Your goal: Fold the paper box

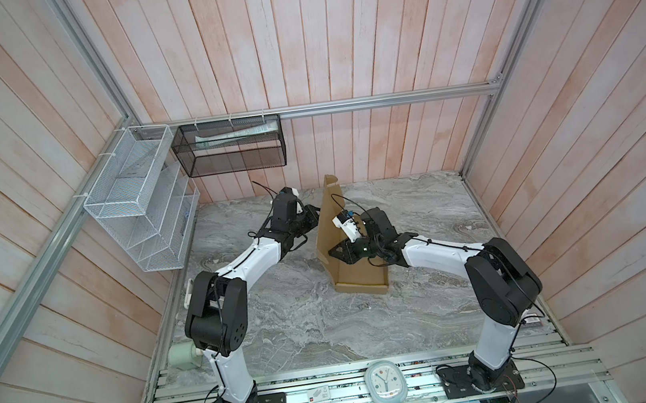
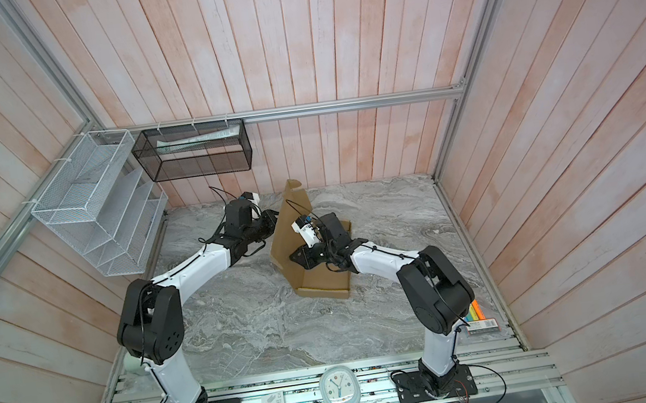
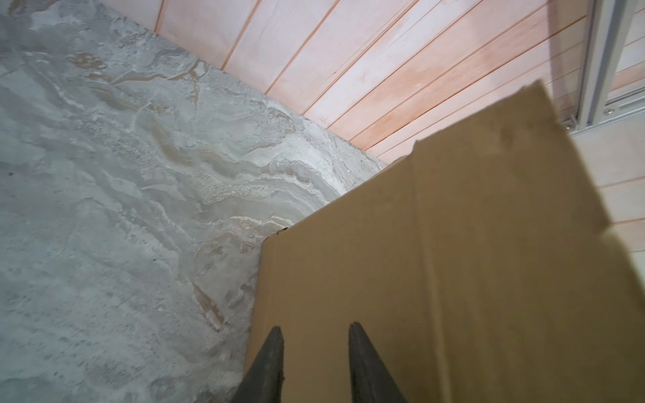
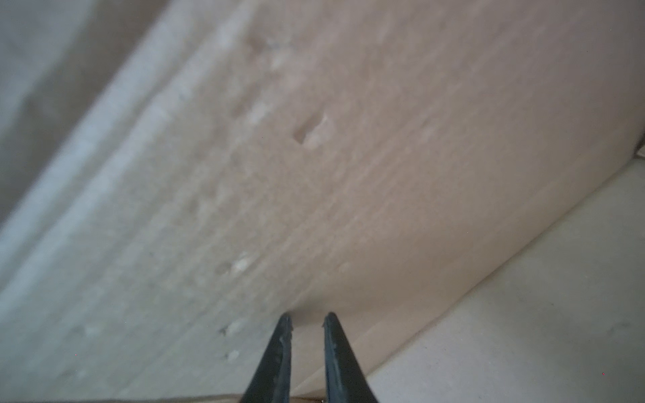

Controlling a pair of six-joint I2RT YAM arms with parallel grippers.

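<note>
Nearest, a clock (image 1: 385, 383) lies well before the box (image 1: 364, 278), which sits mid-tabletop (image 1: 306, 317) with one panel (image 1: 329, 218) raised. Left claw (image 3: 314, 326), narrowly parted and empty, points at the panel's outer face; right claw (image 4: 307, 315), slightly parted and empty, meets its inner face.

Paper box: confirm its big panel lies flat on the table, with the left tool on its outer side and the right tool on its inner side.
Not flat: the big panel of the paper box stands upright, as both top views show. The left tool is on its outer side and the right tool on its inner side.
</note>
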